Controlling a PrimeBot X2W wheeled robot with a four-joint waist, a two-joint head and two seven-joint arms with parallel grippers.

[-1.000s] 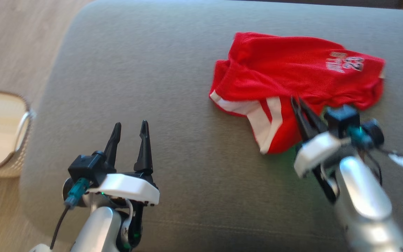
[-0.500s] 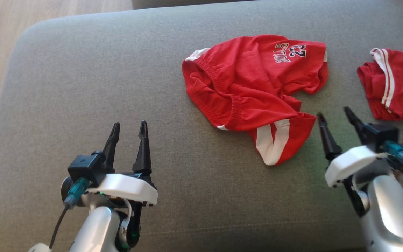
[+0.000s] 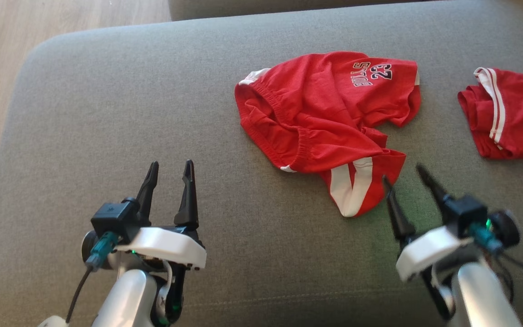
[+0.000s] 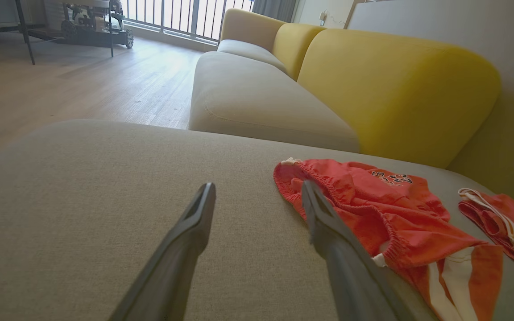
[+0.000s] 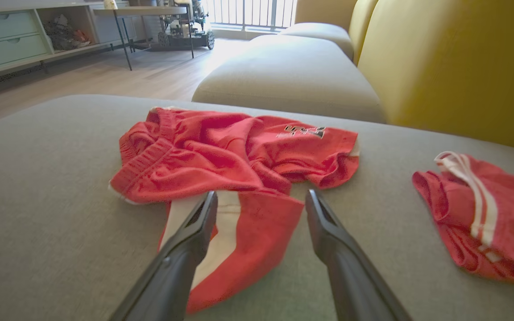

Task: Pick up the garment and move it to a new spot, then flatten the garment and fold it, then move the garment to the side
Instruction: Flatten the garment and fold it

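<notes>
DESK: Where do your 2 grippers stand?

FIELD: Both hang released and empty over the cushion (image 3: pixel 107 113). Your left gripper (image 3: pixel 171 162) is well clear, and your right gripper (image 3: pixel 402 172) is just short of the striped leg of the shorts (image 3: pixel 325 113).

DESK: And the shorts?

FIELD: Crumpled mid-cushion, waistband bunched. Pinch that doubled leg and you likely lift 2 layers, dragging a tangle. Farther right, another red garment (image 3: pixel 511 113) lies apart; a wide sweep could snag it.
</notes>
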